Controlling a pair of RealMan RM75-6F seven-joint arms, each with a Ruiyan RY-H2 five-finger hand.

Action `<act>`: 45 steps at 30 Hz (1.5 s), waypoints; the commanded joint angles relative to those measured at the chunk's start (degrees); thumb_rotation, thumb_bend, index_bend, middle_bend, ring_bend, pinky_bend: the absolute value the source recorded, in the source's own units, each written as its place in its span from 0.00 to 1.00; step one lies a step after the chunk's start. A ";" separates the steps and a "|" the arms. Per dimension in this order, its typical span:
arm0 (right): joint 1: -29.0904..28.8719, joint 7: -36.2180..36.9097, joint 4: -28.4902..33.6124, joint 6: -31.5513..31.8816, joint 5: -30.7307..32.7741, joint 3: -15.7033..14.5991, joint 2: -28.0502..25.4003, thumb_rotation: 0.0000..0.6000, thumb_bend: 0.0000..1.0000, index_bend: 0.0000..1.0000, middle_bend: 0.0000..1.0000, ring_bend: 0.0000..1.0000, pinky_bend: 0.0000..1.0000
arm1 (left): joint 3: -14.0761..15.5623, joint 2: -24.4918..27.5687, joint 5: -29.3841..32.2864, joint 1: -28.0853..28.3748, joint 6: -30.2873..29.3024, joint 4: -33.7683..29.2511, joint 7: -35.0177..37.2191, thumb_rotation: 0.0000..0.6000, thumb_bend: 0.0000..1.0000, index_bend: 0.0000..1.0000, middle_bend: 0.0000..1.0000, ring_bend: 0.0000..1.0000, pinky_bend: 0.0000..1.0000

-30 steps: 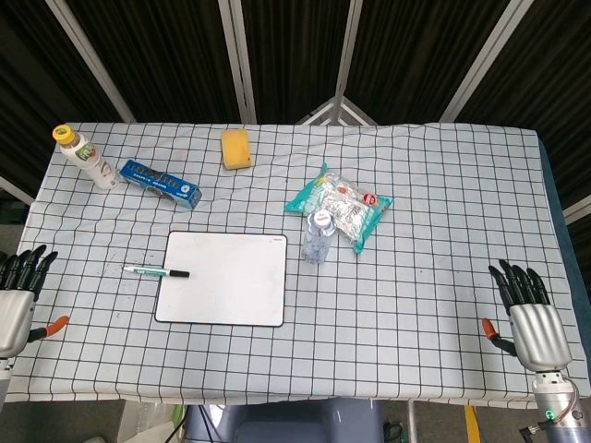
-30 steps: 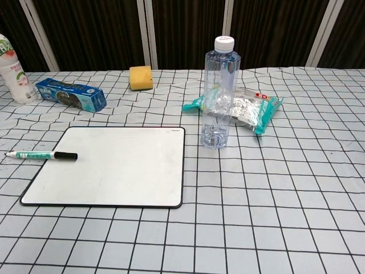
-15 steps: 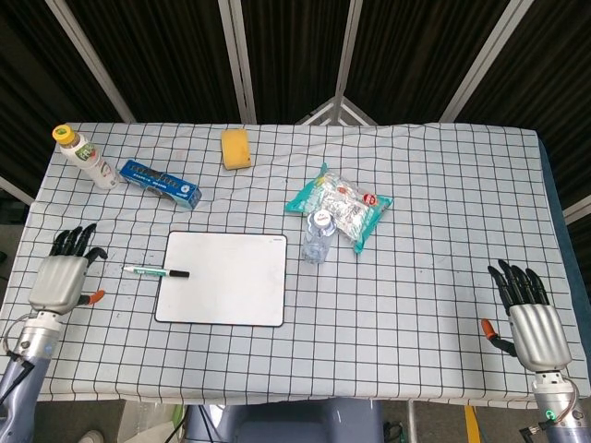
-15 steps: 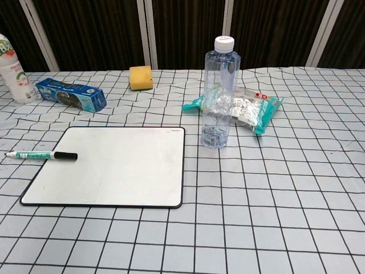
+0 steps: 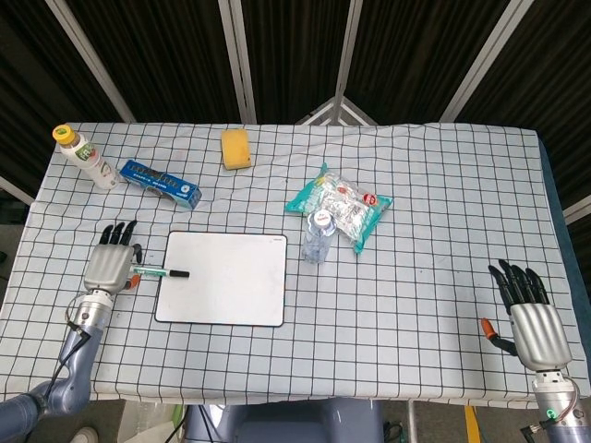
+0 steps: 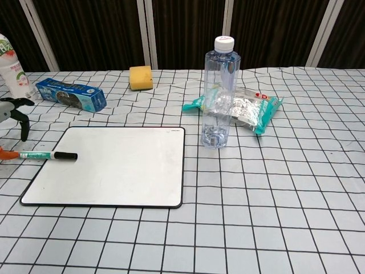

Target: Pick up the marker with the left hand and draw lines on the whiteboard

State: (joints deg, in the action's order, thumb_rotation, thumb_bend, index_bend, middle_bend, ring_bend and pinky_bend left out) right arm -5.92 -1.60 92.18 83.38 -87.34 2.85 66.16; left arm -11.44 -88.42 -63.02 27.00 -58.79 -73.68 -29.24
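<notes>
A green-and-white marker with a black cap lies across the left edge of the whiteboard, cap end on the board. My left hand is low beside the marker's tail end, fingers partly closed, holding nothing. In the chest view the marker lies on the whiteboard, and only the left hand's dark fingers and orange thumb tip show at the left edge, beside the marker's tail. My right hand hovers open near the table's front right corner.
A clear water bottle stands just right of the board, with a snack bag behind it. A yellow sponge, a blue box and a white drink bottle sit along the back left.
My left hand has moved from the table's left edge rightward and inward until it is beside the marker's tail. The marker, board and right hand have stayed put.
</notes>
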 commanded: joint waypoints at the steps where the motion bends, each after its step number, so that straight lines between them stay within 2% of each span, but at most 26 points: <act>1: 0.00 0.07 0.03 -0.03 0.03 -0.01 -0.01 1.00 0.35 0.00 0.00 0.00 0.00 | -0.29 -1.26 1.05 0.92 0.56 0.78 -0.49 1.00 0.38 0.46 0.00 0.00 0.00; 20: -0.04 0.27 0.22 -0.25 0.23 0.00 -0.08 1.00 0.35 0.00 0.00 0.00 0.00 | 0.53 -4.71 4.29 3.23 1.63 1.76 -1.56 1.00 0.43 0.47 0.00 0.00 0.00; 26: -0.01 0.46 0.30 -0.31 0.40 0.03 -0.17 1.00 0.35 0.00 0.00 0.00 0.00 | 0.63 -5.51 5.18 3.58 1.46 2.08 -1.61 1.00 0.53 0.57 0.02 0.00 0.00; 30: 0.00 0.59 0.33 -0.31 0.46 0.05 -0.23 1.00 0.35 0.00 0.00 0.00 0.00 | 0.91 -5.38 4.27 3.17 0.16 1.23 -0.36 1.00 0.56 0.62 0.05 0.00 0.00; 40: 0.03 0.50 0.45 -0.28 0.45 0.04 -0.25 1.00 0.35 0.00 0.00 0.00 0.00 | 0.21 -1.42 -0.62 0.95 -5.25 -6.09 6.82 1.00 0.57 0.67 0.10 0.00 0.00; 45: 0.02 0.37 0.53 -0.28 0.38 0.01 -0.18 1.00 0.35 0.00 0.00 0.00 0.00 | -1.71 -0.04 -3.94 -0.37 -7.85 -10.80 17.17 1.00 0.56 0.67 0.10 0.00 0.03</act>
State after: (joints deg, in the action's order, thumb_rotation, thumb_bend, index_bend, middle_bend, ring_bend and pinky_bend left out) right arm -5.90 -1.22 92.71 83.10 -86.96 2.86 65.98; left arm -11.81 -89.50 -64.68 27.62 -64.92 -81.55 -18.16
